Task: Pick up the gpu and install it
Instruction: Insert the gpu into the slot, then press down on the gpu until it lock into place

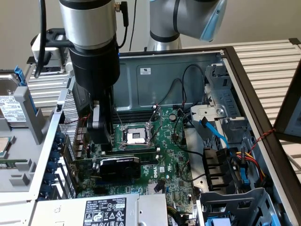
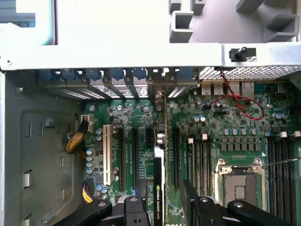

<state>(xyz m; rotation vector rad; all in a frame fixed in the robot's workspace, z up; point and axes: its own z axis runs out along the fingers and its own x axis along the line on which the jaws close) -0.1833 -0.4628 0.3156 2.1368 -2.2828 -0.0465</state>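
Inside the case: my gripper [image 2: 162,207] stood open astride the gpu [image 1: 120,166]
Progress: gpu upright in its motherboard [image 1: 164,141] slot, apparently seated

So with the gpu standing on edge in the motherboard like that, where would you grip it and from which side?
Probably from straight above, pinching the gpu across its thin top edge, one finger on the black shroud face and one on the board face. It stands upright on the motherboard, so only that upper edge is free; slots and the case wall hem in its sides. The open gripper hangs above it.
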